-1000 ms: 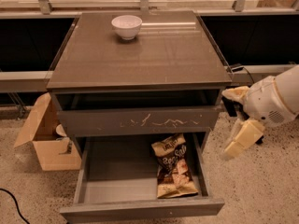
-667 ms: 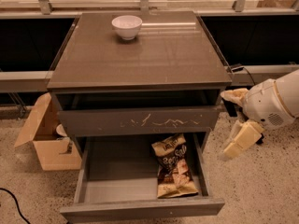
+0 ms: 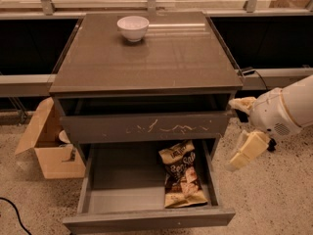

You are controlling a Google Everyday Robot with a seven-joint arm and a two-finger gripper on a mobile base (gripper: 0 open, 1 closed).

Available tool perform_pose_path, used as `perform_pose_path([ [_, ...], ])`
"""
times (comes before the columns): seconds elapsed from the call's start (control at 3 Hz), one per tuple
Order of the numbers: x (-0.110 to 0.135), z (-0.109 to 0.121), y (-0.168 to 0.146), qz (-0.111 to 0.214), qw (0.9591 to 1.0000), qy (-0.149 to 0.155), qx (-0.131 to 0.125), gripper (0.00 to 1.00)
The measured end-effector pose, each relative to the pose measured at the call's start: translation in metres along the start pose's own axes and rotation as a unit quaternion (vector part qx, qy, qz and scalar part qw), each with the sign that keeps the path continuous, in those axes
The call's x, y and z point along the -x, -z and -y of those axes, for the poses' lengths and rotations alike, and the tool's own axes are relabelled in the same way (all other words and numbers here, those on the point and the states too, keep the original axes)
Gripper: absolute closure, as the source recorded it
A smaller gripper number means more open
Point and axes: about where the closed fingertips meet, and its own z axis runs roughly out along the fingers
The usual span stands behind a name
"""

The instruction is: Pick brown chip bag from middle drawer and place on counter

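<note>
Spread wide and empty, the robot's gripper (image 3: 235, 132) hangs just off the cabinet's right side. One cream finger (image 3: 242, 103) points at the cabinet's right edge beside the scratched upper drawer (image 3: 146, 128). The other finger (image 3: 248, 150) angles down and left beside the pulled-out middle drawer (image 3: 122, 185).

The brown chip bag (image 3: 182, 180) lies flat inside that drawer, in its right half, clear of the gripper. Its long axis runs front to back. One end reaches toward the cabinet's interior and the other rests close to the drawer's plain front panel, with the whole bag skewed slightly. The bag is crinkled and dark brown, with cream-tan bands at both ends and white script across its middle.

Above, the scratched upper drawer stands slightly ajar under the glossy grey-brown counter (image 3: 146, 62). A white bowl (image 3: 133, 27) sits near the counter's rear edge. An open cardboard box (image 3: 44, 143) stands on the speckled floor (image 3: 274, 199) just left of the cabinet.
</note>
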Motion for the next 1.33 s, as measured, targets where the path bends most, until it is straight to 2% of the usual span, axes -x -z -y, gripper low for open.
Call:
perform_pose_path([
  [0.67,-0.048,0.002,-0.076,0.026,0.9994,-0.001,0.021,0.0],
  [1.0,-0.071,0.0,-0.112,0.028,0.9992,0.001,0.028,0.0],
  [1.33,-0.091,0.001,-0.143,0.029,0.9992,-0.015,0.025,0.0],
])
